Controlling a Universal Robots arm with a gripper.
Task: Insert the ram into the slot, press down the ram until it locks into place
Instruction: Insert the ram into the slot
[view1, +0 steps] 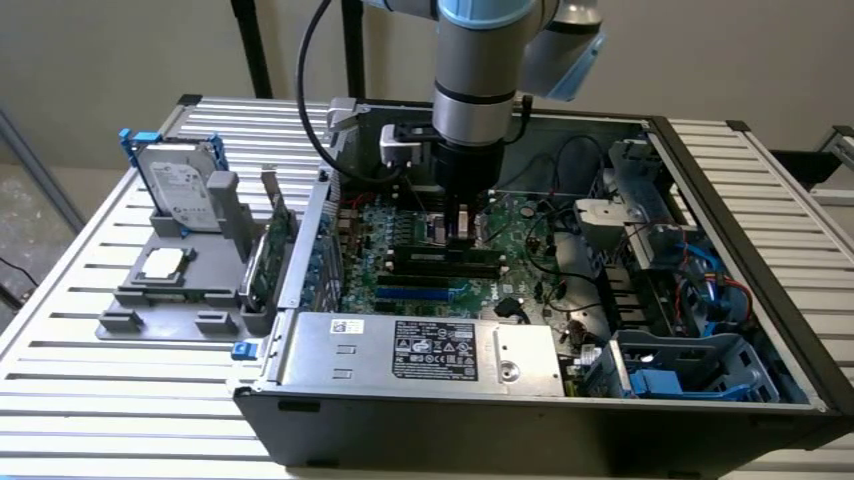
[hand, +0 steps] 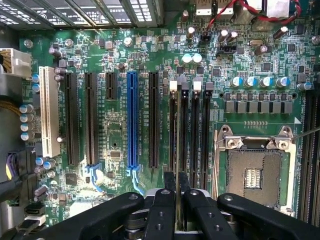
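The jaws are closed tight on the ram (hand: 178, 145), one on each flat side. The ram stands on its thin edge, lined up along a black slot (hand: 183, 117), close beside the blue slot (hand: 132, 120) on the green motherboard (hand: 120, 150). I cannot tell if the ram is pushed all the way in
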